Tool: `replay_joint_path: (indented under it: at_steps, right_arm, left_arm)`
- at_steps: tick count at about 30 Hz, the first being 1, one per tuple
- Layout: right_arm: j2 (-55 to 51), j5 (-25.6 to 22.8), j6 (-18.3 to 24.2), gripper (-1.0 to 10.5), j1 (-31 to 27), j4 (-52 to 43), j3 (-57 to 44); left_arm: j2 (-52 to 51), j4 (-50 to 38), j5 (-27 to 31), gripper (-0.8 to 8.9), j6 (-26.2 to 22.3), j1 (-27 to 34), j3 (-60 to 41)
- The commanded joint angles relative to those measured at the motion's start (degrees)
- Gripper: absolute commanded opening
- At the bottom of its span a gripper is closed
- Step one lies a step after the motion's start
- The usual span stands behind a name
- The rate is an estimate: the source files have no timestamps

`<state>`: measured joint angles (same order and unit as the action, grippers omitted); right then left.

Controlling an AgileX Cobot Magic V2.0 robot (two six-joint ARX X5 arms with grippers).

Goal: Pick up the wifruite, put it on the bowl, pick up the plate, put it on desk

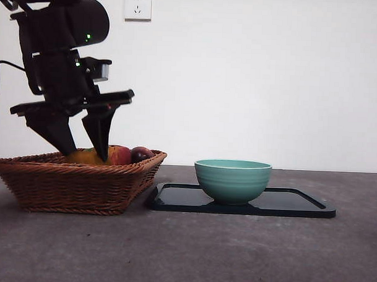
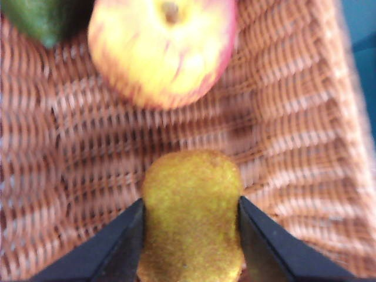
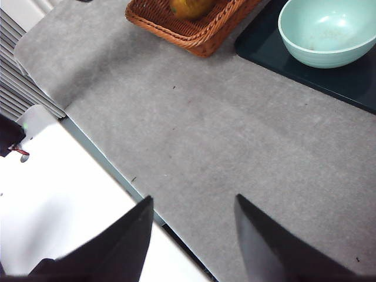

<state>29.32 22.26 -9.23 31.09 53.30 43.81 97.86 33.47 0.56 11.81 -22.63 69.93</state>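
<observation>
The wifruite (image 2: 191, 235), brown and fuzzy, is held in my left gripper, a little above the floor of the wicker basket (image 1: 69, 186). My left gripper (image 2: 191, 202) reaches down into the basket (image 2: 294, 147), and its jaws touch the fruit on both sides. In the front view this gripper (image 1: 84, 151) stands in the basket at the left. The mint-teal bowl (image 1: 232, 179) stands empty on the dark plate (image 1: 298, 205), right of the basket; the right wrist view also shows the bowl (image 3: 326, 29) and the plate (image 3: 264, 50). My right gripper (image 3: 194, 202) is open and empty, high above the desk (image 3: 223, 135).
A red-yellow apple (image 2: 161, 47) lies just beyond the wifruite, with a green fruit (image 2: 41, 17) beside it. The apple (image 1: 120, 155) and a dark purple fruit (image 1: 140, 154) show over the basket rim. A white surface (image 3: 59, 205) borders the desk edge.
</observation>
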Motion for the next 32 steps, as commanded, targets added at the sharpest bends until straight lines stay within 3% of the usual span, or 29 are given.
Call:
replay_joint_path:
  at_steps: [1,7,13,23,32]
  right_arm:
    - [0.07,-0.20,0.48,2.2,0.33,-0.61,0.44]
    - [0.07,-0.20,0.48,2.2,0.33,-0.61,0.44]
    - [0.07,-0.17,0.46,2.2,0.33,-0.59,0.44]
    - [0.07,-0.17,0.39,2.2,0.33,-0.55,0.44]
    - [0.07,-0.15,0.28,2.2,0.33,-0.55,0.44]
  left_arm:
    - [0.94,-1.64,4.15,1.87,2.40,-1.14,-0.83]
    - [0.94,-2.51,5.66,1.97,2.86,-2.47,-2.25]
    - [0.94,-2.82,5.68,3.49,4.15,-3.17,-2.25]
    - [-0.57,-3.10,5.70,3.49,3.85,-3.37,-2.16]
    - [-11.04,-3.10,5.64,3.49,2.14,-3.39,-2.14]
